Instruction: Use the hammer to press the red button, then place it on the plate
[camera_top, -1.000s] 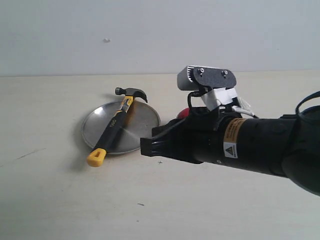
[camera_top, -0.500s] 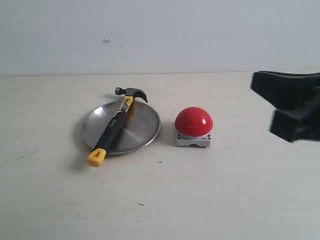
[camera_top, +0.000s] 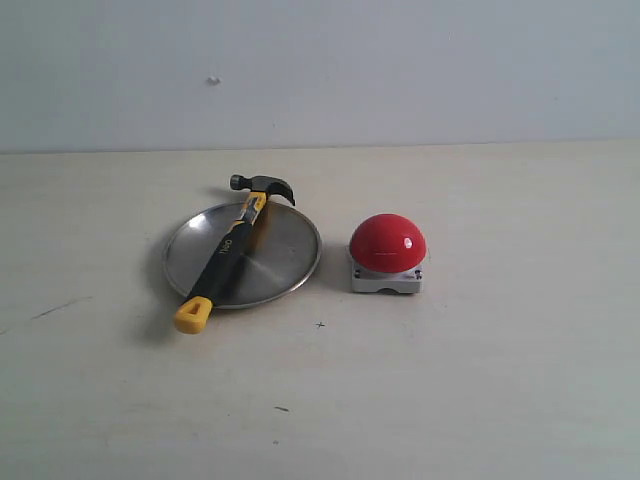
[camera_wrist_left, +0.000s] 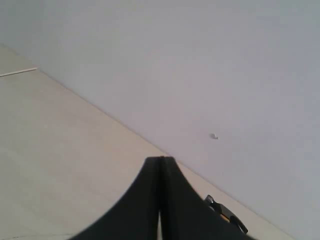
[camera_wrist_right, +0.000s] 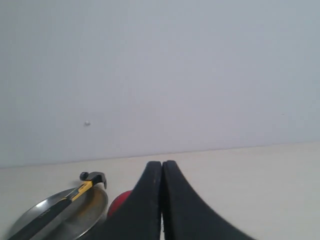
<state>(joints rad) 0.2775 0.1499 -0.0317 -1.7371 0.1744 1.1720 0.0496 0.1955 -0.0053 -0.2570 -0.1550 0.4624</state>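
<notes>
The hammer (camera_top: 231, 250) lies across the silver plate (camera_top: 285, 255), its dark head past the far rim and its yellow end over the near rim. The red button (camera_top: 388, 244) stands just right of the plate on its grey base. Neither arm shows in the exterior view. My left gripper (camera_wrist_left: 161, 161) is shut and empty, with the hammer's head (camera_wrist_left: 225, 215) peeking past its fingers. My right gripper (camera_wrist_right: 162, 164) is shut and empty too; beyond it I see the plate (camera_wrist_right: 85, 217), the hammer (camera_wrist_right: 85, 186) and a sliver of the button (camera_wrist_right: 119, 201).
The pale table (camera_top: 450, 390) runs back to a plain grey-white wall (camera_top: 400, 70). A few small dark specks (camera_top: 320, 324) mark the tabletop near the plate.
The right arm, which covered the button a second ago, has drawn off to the right and out of the exterior view. Hammer, plate and button have not moved.
</notes>
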